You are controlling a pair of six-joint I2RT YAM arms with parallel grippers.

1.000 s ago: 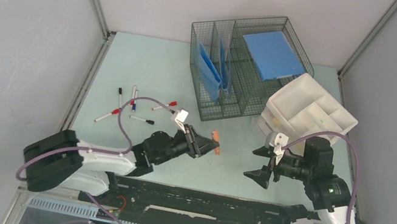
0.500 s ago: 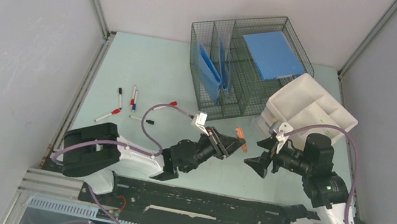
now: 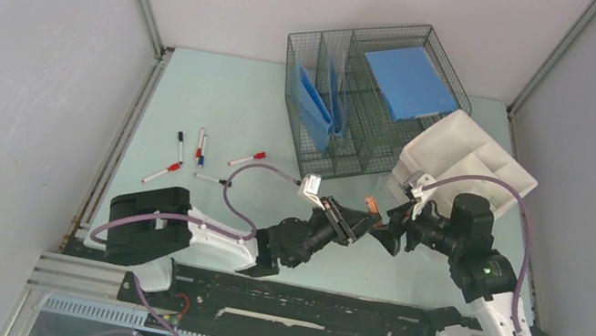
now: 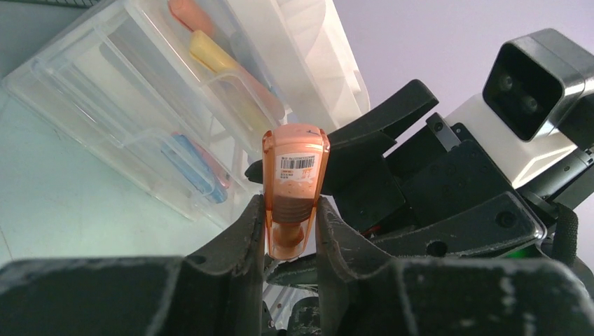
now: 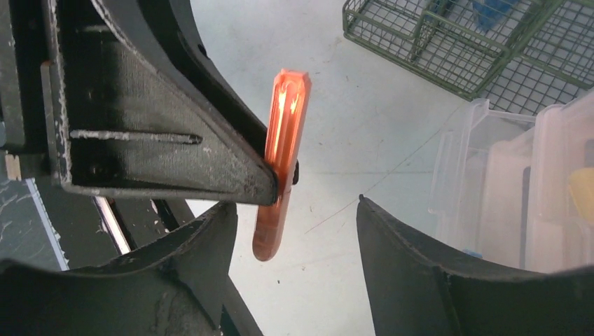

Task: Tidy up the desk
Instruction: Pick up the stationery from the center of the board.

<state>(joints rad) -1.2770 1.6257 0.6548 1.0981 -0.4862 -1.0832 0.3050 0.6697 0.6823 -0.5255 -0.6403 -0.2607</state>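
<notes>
Handing over above the mint desk surface [image 3: 230,110], the left claw [image 4: 288,220] is pinching an orange highlighter [image 4: 294,171] while the right claw [image 5: 294,227] is sitting spread around its free end, so the right one should be closing squarely before any release.

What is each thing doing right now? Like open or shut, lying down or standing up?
Left end effector: shut on the orange highlighter.
Right end effector: open, straddling the highlighter.
Orange highlighter: held in the air.
White tray: tilted.
Blue folder: lying flat across the wire basket top.
Markers: lying loose on the desk.
</notes>
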